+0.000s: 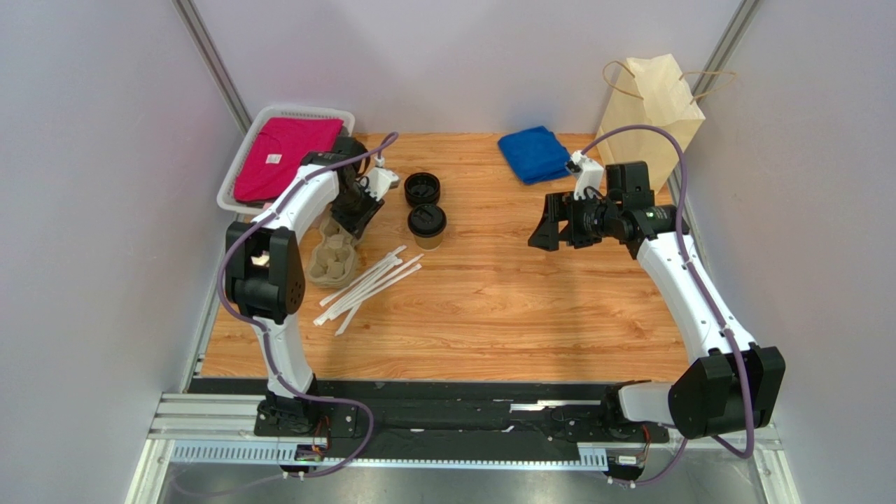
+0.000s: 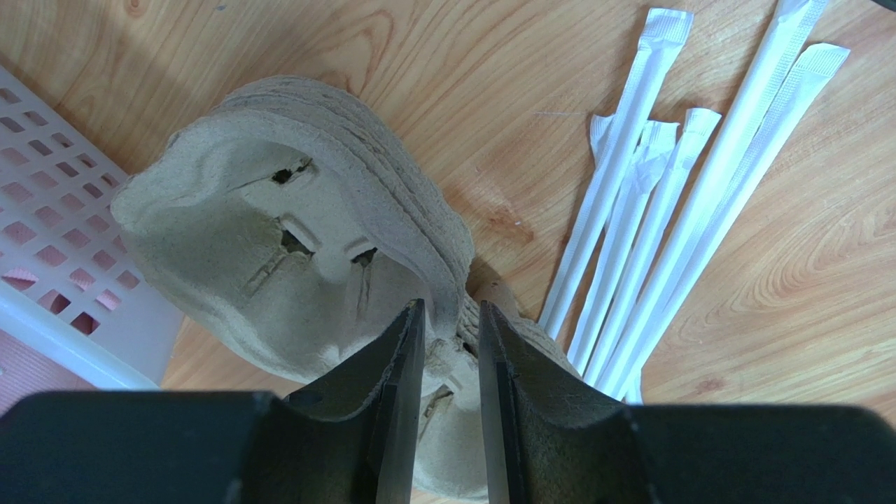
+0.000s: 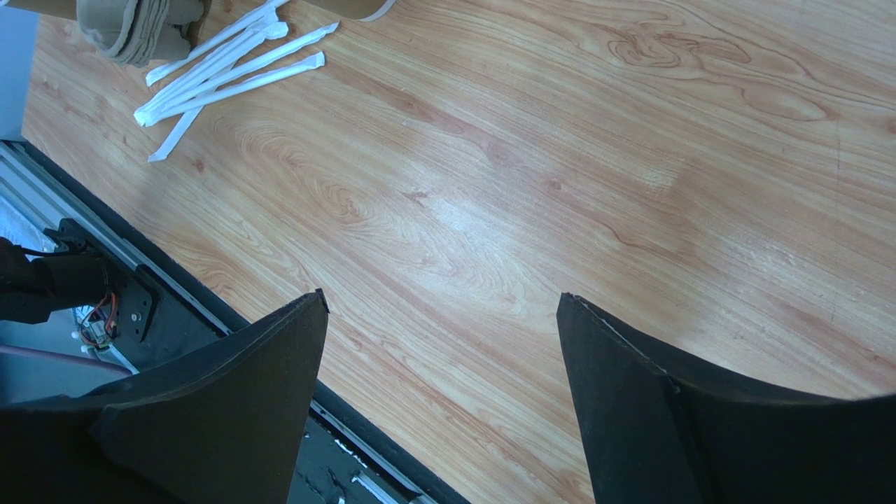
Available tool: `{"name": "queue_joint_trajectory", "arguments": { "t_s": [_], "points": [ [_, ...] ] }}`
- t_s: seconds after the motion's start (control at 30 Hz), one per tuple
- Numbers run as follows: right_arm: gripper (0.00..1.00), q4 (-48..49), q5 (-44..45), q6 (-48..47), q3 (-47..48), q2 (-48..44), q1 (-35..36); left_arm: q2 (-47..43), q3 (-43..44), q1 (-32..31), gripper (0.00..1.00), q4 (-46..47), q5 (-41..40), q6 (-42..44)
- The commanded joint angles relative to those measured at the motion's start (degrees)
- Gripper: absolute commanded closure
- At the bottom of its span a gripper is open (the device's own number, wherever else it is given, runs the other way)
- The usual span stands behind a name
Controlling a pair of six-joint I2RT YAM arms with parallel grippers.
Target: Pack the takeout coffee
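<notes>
The takeout coffee (image 1: 427, 224), a tan paper cup with a black lid, stands on the wooden table left of centre. My left gripper (image 1: 353, 223) is just left of it, over a stack of tan pulp cup carriers (image 1: 334, 258). In the left wrist view the gripper (image 2: 452, 315) has its jaws closed to a narrow gap, with the carrier stack's (image 2: 273, 242) middle ridge pinched between them. My right gripper (image 1: 549, 225) hangs open and empty over bare table right of centre, also seen in the right wrist view (image 3: 442, 305).
Loose black lids (image 1: 422, 188) lie behind the cup. Wrapped white straws (image 1: 373, 281) lie beside the carriers. A white basket (image 1: 244, 158) with a pink cloth (image 1: 286, 155) sits back left. A blue cloth (image 1: 534, 153) and a paper bag (image 1: 652, 110) are at the back right.
</notes>
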Motion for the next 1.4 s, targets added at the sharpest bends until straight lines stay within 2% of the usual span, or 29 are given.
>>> {"name": "queue_joint_trajectory", "arguments": {
  "t_s": [0.0, 0.1, 0.2, 0.33, 0.43, 0.9, 1.17, 1.37],
  "points": [
    [0.15, 1.87, -0.68, 0.24, -0.15, 0.12, -0.29, 0.73, 2.11, 0.45, 0.67, -0.37, 1.2, 1.47],
    [0.15, 1.87, -0.85, 0.24, -0.15, 0.21, -0.29, 0.73, 2.02, 0.72, 0.69, -0.2, 1.47, 1.48],
    [0.15, 1.95, -0.85, 0.33, -0.15, 0.21, -0.29, 0.64, 2.19, 0.89, 0.78, -0.37, 1.73, 1.48],
    [0.15, 1.87, -0.85, 0.33, -0.15, 0.38, -0.38, 0.2, 2.54, 0.89, 0.94, -0.72, 2.0, 1.83],
    [0.15, 1.95, -0.85, 0.5, -0.15, 0.3, -0.38, -0.32, 2.98, 0.89, 1.0, -1.34, 2.61, 1.91],
    [0.15, 2.31, -1.64, 1.2, 0.2, 0.38, -0.38, -5.86, 7.29, 0.81, 1.0, -5.47, -4.24, 6.57],
    [0.15, 2.48, -1.82, 1.21, 0.03, -0.05, -0.29, -6.83, 7.64, 0.81, 1.0, -4.42, -6.97, 6.05],
    [0.15, 2.57, -1.73, 1.21, -0.41, -0.49, -0.29, -10.43, 9.4, -2.61, 1.0, -5.82, -10.57, 6.13]
  ]
}}
